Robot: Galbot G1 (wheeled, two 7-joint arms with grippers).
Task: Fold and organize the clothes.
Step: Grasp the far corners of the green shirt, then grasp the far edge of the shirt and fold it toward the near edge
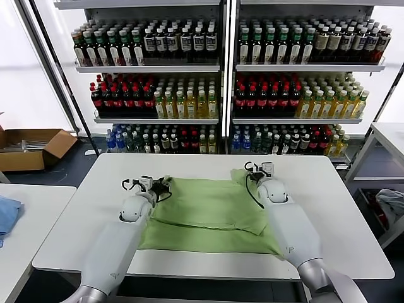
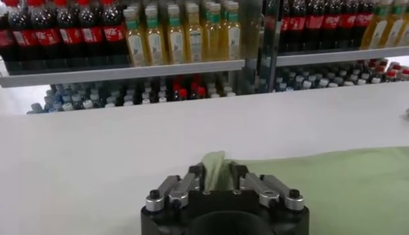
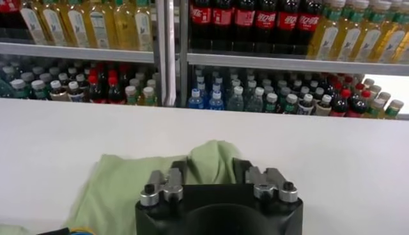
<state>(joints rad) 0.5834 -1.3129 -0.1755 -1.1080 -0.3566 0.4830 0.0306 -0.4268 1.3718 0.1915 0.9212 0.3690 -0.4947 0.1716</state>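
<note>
Fabric of the green polo shirt point(image 1: 211, 214), spread on the white worktop point(image 1: 328, 208), is pinched at both far corners by the left tool point(image 2: 217, 180) and right tool point(image 3: 211, 167), so slippage is risked if lifted unevenly.

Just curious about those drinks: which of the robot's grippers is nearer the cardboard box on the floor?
Left. The left gripper pinches the shirt's far left corner, on the cardboard box's side; the right gripper grips the far right corner.

One green shirt point(image 1: 211, 211), two end effectors: left point(image 1: 165, 187), right point(image 1: 250, 172); one cardboard box point(image 1: 31, 146).
</note>
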